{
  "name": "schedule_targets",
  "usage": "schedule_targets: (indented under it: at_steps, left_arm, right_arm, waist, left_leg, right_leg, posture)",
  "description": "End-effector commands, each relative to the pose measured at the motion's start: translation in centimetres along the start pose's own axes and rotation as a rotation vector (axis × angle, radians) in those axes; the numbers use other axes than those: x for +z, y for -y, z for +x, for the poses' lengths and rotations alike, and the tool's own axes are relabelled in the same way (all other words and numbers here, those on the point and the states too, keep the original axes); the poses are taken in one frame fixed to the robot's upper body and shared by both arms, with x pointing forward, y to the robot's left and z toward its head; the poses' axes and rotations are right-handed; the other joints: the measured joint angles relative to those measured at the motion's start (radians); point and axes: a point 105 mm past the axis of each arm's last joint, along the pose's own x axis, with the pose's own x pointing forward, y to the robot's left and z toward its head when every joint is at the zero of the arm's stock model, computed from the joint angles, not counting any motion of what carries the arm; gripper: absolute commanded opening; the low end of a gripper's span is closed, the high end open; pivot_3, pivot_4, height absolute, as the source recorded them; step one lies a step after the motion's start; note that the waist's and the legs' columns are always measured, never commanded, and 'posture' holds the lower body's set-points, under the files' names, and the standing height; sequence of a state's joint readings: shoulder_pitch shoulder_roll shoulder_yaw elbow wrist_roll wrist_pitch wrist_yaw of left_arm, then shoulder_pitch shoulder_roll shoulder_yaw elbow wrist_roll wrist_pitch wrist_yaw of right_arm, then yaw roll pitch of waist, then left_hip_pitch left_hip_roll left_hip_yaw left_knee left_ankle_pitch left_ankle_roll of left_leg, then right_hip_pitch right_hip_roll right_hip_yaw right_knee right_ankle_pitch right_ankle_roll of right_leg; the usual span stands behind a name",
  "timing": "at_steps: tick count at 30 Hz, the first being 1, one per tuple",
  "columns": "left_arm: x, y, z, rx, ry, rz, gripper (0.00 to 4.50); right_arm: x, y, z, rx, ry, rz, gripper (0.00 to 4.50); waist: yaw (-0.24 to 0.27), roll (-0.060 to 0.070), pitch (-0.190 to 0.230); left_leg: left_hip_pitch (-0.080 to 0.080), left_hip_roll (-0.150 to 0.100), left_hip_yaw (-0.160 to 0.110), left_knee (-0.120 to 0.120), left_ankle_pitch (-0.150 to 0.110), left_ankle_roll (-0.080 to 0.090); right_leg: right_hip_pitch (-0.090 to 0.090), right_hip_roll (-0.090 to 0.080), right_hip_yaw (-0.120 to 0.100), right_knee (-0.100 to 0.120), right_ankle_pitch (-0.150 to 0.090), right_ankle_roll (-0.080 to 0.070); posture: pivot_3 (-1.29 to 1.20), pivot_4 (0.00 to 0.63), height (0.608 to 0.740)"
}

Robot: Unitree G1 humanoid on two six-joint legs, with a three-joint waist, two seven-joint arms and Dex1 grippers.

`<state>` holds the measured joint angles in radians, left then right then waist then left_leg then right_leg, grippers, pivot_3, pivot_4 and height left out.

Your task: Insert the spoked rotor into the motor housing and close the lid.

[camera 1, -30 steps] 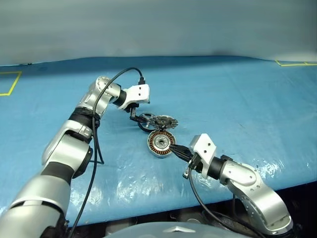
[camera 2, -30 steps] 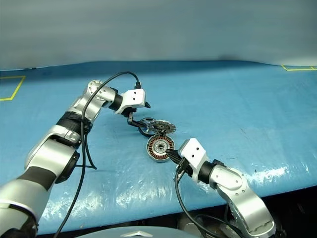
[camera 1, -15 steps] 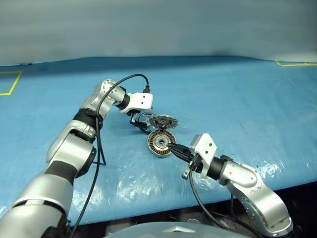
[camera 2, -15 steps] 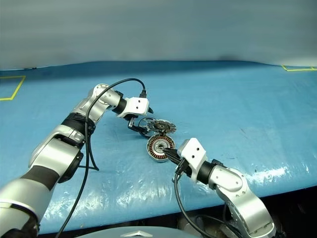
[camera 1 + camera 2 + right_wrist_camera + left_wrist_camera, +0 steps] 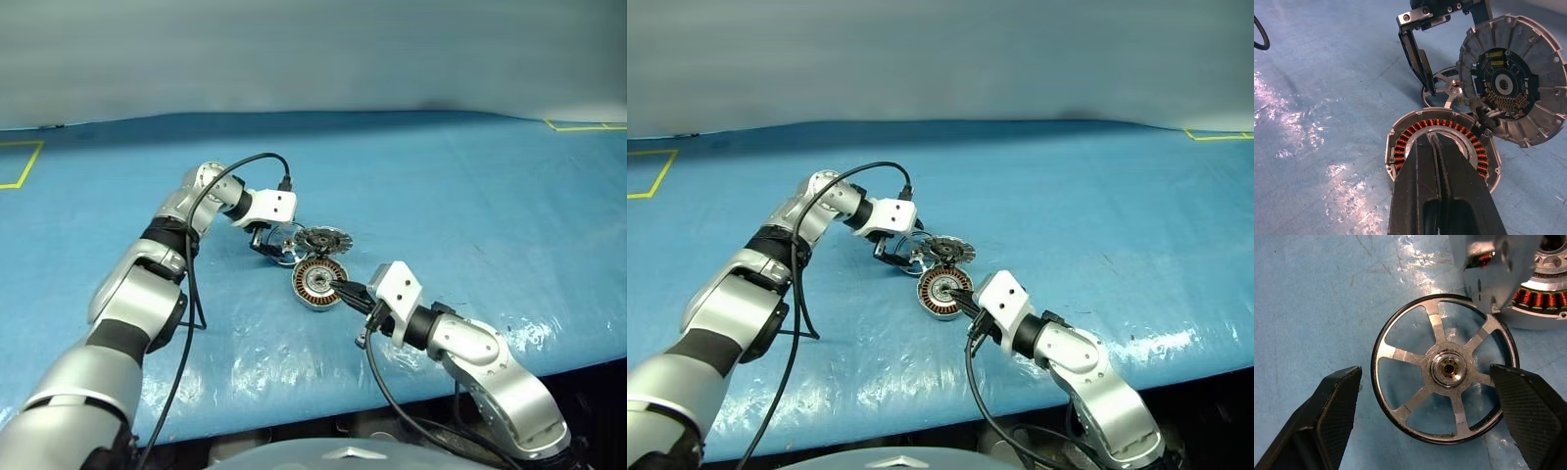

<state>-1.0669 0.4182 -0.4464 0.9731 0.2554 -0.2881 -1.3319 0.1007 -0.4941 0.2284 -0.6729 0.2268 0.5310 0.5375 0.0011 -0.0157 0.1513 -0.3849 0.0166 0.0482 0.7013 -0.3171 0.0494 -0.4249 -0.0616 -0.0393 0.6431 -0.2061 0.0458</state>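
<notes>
The spoked rotor, a flat wheel with a dark rim and silver spokes, lies on the blue sheet. My left gripper is open, with one black finger on each side of the rotor and not touching it. Just in front lies the motor housing, with its copper windings showing. My right gripper is shut and empty, its tips over the housing's silver centre. The lid sits beside the rotor behind the housing, finned face with dark middle up; whether it touches the housing I cannot tell.
A blue sheet covers the whole table. Yellow tape marks sit at the far left and far right. The table's front edge runs close below my right arm. A black cable loops along my left arm.
My left wrist has tipped and rolled, bringing its open fingers down to either side of the rotor. The right gripper, housing and lid have stayed put.
</notes>
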Motion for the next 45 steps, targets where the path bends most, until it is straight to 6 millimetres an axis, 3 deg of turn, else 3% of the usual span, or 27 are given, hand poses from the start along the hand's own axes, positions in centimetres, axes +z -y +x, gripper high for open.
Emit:
schedule_targets:
  at_steps: [1, 7, 10, 13, 23, 42, 45]
  left_arm:
    - [1.1, -1.1, -1.4, 0.051, 0.055, 0.015, 4.50]
    - [2.2, -1.7, -2.3, 0.090, 0.140, -0.005, 4.50]
    - [2.4, -1.7, -2.2, 0.105, 0.149, 0.009, 3.87]
    - [2.1, -1.4, -1.8, 0.089, 0.122, 0.015, 2.91]
    - [1.3, 0.4, -0.8, -0.012, 0.071, -0.018, 2.91]
    - [0.3, 1.4, 1.4, -0.021, 0.010, 0.019, 2.91]
    - [0.1, 1.9, 1.4, -0.050, 0.009, 0.020, 2.36]
  right_arm:
    - [0.8, -0.1, 0.0, -0.001, 0.033, -0.032, 0.05]
    - [0.6, -0.1, 0.1, 0.000, 0.026, -0.036, 0.05]
    - [0.6, -0.1, 0.3, 0.001, 0.020, -0.042, 0.00]
    - [0.4, -0.1, 0.3, 0.003, 0.015, -0.042, 0.00]
    - [-0.1, -0.2, 0.5, -0.001, -0.007, -0.043, 0.00]
    - [-1.1, -0.2, 0.6, -0.023, -0.044, -0.047, 0.00]
    - [-1.1, -0.2, 0.6, -0.024, -0.046, -0.051, 0.00]
  waist:
    - [0.000, 0.000, 0.000]
    - [0.000, 0.000, 0.000]
    - [0.000, 0.000, 0.000]
    - [-0.001, 0.000, 0.000]
    - [-0.001, 0.000, 0.000]
    - [-0.001, 0.000, 0.000]
    - [-0.001, 0.000, 0.000]
  left_leg:
    - [0.000, 0.000, 0.000, 0.000, 0.000, 0.000]
    - [0.000, 0.000, 0.000, 0.000, 0.000, -0.001]
    - [0.000, 0.000, 0.000, 0.001, 0.001, -0.002]
    - [0.000, 0.000, 0.000, 0.001, 0.001, -0.002]
    - [0.000, 0.000, 0.000, 0.001, 0.002, -0.003]
    - [0.000, 0.000, 0.000, 0.002, 0.002, -0.003]
    - [0.000, 0.000, 0.000, 0.002, 0.001, -0.002]
  right_leg:
    - [0.000, 0.000, 0.000, 0.000, 0.000, 0.000]
    - [0.000, 0.000, 0.000, 0.000, 0.000, 0.000]
    - [0.000, 0.000, 0.000, 0.000, 0.000, 0.000]
    - [0.000, 0.000, 0.000, 0.000, 0.000, 0.000]
    - [0.000, 0.000, 0.000, 0.001, 0.000, 0.000]
    - [0.000, 0.000, 0.000, 0.001, 0.001, 0.001]
    - [0.001, 0.000, 0.000, 0.001, 0.001, 0.001]
  posture:
    - [0.00, 0.150, 0.740]
    - [0.00, 0.150, 0.740]
    - [0.00, 0.150, 0.740]
    - [0.00, 0.150, 0.740]
    - [0.00, 0.150, 0.740]
    - [0.00, 0.150, 0.740]
    - [0.00, 0.150, 0.740]
